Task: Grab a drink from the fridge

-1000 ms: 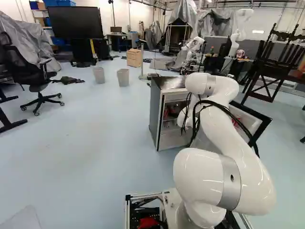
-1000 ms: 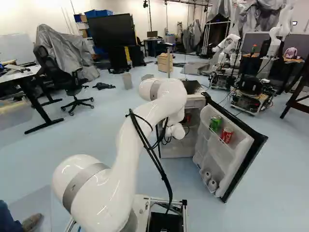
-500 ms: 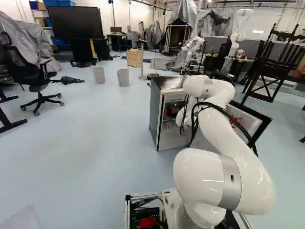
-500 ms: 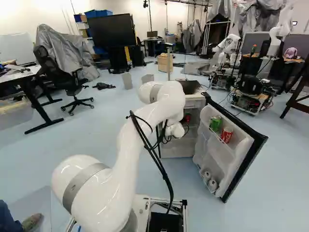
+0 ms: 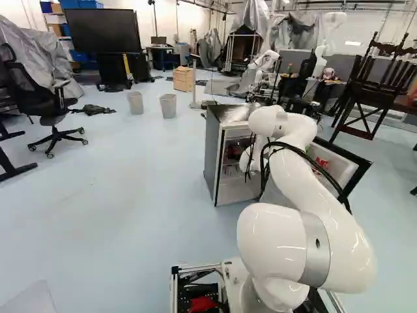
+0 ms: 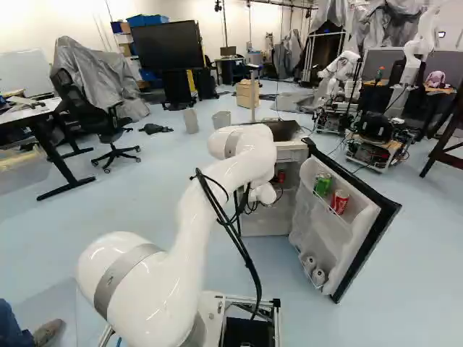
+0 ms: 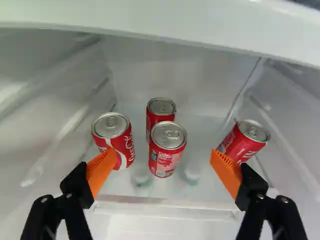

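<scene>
The open fridge (image 5: pixel 213 156) stands ahead of my arm, its door (image 6: pixel 362 246) swung out to the right. My arm's wrist reaches in at its front and hides the gripper in both base views. In the wrist view the gripper (image 7: pixel 161 155) is open inside the fridge, nothing gripped. Several red cans stand on the shelf (image 7: pixel 200 127): a front middle can (image 7: pixel 168 150) between and ahead of the fingers, a back can (image 7: pixel 161 107) behind it, a left can (image 7: pixel 118 140) close by one orange pad, and a right can (image 7: pixel 244 141) just beyond the other pad.
The door's upper rack holds a green can (image 6: pixel 323 183) and a red can (image 6: pixel 340 202); two pale cans (image 6: pixel 318 276) lie low in it. A white edge (image 7: pixel 160 22) crosses above the cans. Another robot (image 6: pixel 340 72) stands farther back. Black cables hang along my arm.
My arm's upper joint has sunk a little and moved slightly left in both base views. The fridge, its door and the base have stayed put.
</scene>
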Controlling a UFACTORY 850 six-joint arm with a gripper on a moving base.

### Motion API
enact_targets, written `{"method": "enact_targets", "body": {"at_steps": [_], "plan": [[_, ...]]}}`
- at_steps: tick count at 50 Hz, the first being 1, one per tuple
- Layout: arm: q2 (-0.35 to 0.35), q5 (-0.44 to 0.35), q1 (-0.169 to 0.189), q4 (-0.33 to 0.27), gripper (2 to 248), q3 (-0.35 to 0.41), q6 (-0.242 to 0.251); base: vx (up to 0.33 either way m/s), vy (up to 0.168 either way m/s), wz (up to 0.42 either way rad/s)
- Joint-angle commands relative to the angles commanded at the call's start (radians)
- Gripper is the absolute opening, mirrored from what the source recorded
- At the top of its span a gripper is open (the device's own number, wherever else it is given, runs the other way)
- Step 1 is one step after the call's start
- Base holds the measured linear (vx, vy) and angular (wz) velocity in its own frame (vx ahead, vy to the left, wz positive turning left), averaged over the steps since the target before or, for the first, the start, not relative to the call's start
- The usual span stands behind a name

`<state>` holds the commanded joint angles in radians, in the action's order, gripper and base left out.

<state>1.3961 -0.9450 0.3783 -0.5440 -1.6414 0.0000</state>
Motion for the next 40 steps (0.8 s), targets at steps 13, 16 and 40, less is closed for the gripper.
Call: {"method": "enact_targets", "body": {"at_steps": [13, 16, 40], "plan": [[0.017, 0.000, -0.003, 0.000, 247, -0.030, 0.000, 0.000, 0.000, 0.000], [0.018, 0.000, -0.004, 0.000, 233, -0.032, 0.000, 0.000, 0.000, 0.000], [0.018, 0.000, -0.004, 0.000, 90, -0.033, 0.000, 0.000, 0.000, 0.000]]}}
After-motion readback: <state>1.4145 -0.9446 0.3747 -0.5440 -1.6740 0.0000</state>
